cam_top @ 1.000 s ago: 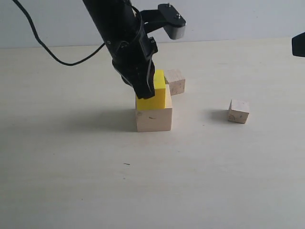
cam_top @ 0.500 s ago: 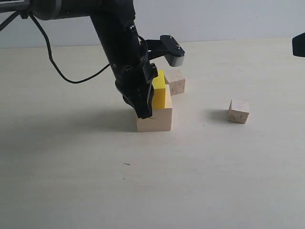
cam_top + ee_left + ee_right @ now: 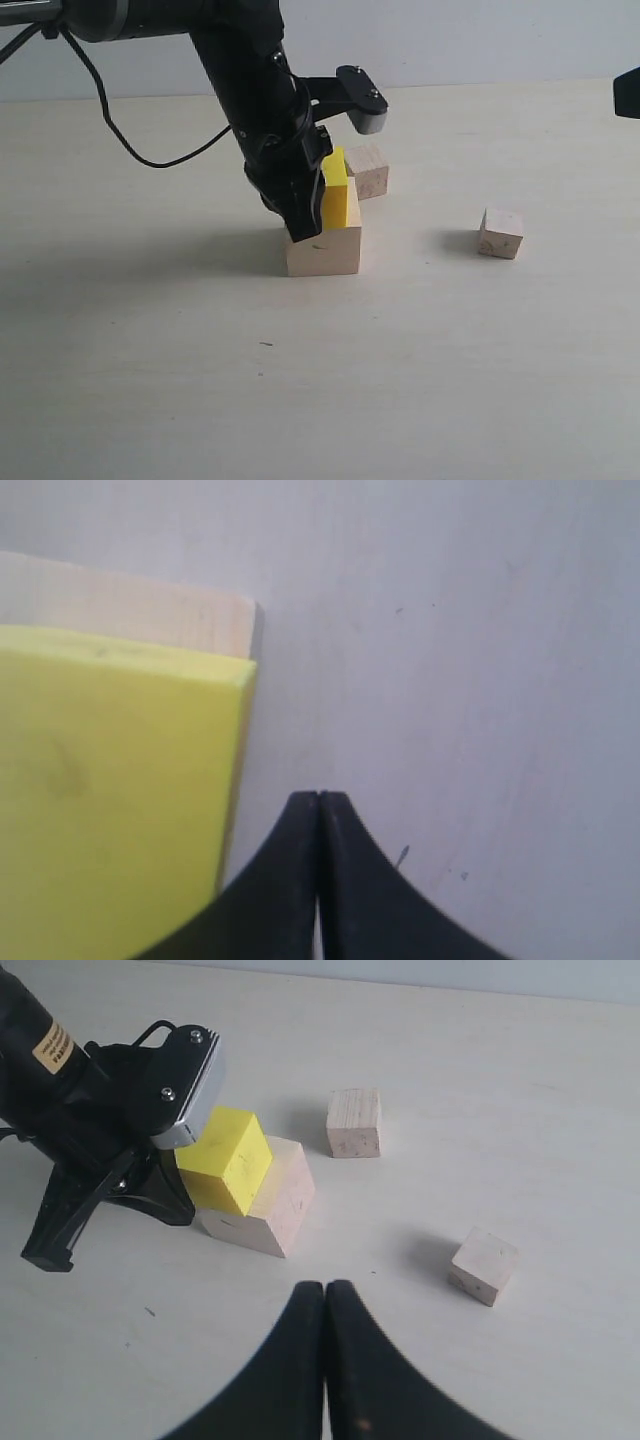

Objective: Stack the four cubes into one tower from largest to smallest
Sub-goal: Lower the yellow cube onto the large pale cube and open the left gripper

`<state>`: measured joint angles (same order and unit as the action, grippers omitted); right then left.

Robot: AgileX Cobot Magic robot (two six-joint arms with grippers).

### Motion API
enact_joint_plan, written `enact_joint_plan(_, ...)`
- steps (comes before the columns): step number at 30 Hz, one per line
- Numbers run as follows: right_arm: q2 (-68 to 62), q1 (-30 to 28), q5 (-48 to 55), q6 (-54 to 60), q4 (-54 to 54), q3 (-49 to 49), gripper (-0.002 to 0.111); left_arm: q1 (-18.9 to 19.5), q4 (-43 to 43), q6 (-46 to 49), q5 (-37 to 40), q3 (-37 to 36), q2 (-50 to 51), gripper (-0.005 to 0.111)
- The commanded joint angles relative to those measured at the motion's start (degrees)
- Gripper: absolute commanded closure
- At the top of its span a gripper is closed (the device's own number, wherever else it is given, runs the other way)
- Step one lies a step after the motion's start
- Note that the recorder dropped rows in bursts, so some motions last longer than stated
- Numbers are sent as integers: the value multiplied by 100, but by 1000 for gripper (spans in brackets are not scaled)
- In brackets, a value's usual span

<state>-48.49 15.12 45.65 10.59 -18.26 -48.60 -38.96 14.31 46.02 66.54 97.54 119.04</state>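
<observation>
The large pale wood cube (image 3: 325, 252) stands mid-table with the yellow cube (image 3: 340, 195) on top of it, its right side set in a little from the wood cube's. My left gripper (image 3: 300, 234) is shut and empty, its tips at the yellow cube's front side, by the wood cube's front edge. The left wrist view shows the shut left gripper (image 3: 318, 798) beside the yellow cube (image 3: 110, 780) and the wood cube (image 3: 130, 605). The small wood cube (image 3: 367, 170) sits just behind. The smallest wood cube (image 3: 500, 233) lies apart to the right. My right gripper (image 3: 325, 1286) hangs shut and empty, short of the cubes.
A black cable (image 3: 140, 150) trails from the left arm across the table's back left. A dark part of the right arm (image 3: 628, 92) shows at the right edge. The pale tabletop (image 3: 300, 390) ends at a grey wall behind.
The left gripper came down at the yellow cube's front side, hiding its left part. The yellow cube's right edge is where it was. The other cubes and right gripper stayed put.
</observation>
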Motion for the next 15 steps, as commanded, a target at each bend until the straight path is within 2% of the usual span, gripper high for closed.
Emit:
enact_joint_plan(1, 11, 15, -75, -9, 40, 19, 108, -40, -29, 21, -153, -12, 9, 107)
enact_joint_plan(15, 11, 15, -75, -9, 40, 19, 108, -40, -403, -68, -294, -12, 64, 107)
